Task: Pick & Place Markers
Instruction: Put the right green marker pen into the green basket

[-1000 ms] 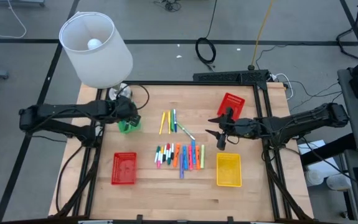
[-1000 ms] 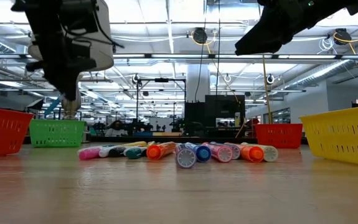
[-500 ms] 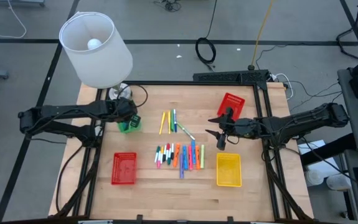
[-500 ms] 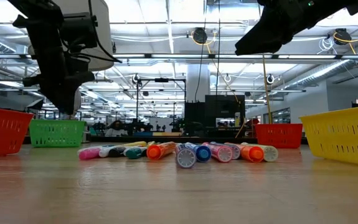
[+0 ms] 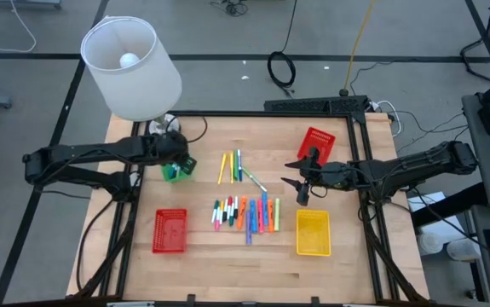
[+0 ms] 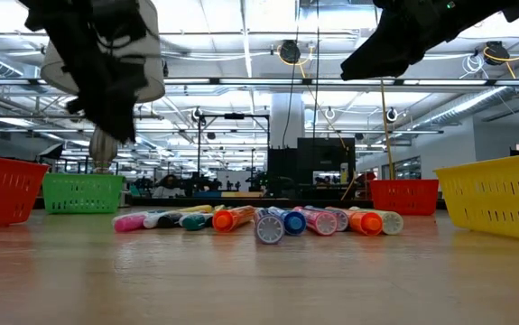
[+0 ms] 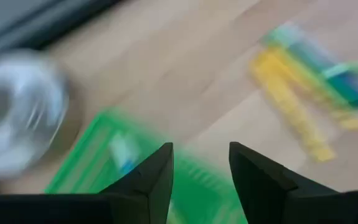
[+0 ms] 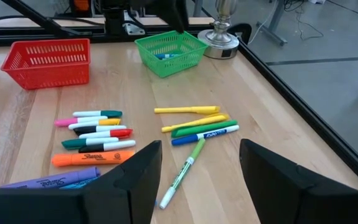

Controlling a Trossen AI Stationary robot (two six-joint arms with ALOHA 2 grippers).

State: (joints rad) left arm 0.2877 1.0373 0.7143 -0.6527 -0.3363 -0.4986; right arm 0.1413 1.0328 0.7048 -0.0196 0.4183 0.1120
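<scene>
— Most of the markers lie loose on the bench, in a row and a smaller fan between the two arms; how much is sorted?

— Little, I'd judge. At least one sits in the green basket, right below the left gripper, whose jaws stand parted and empty.

— And the other arm?

— The right gripper hangs beside the fan of markers, jaws wide, holding nothing. The yellow basket and the two red baskets look empty, so nearly all the picking remains.
</scene>
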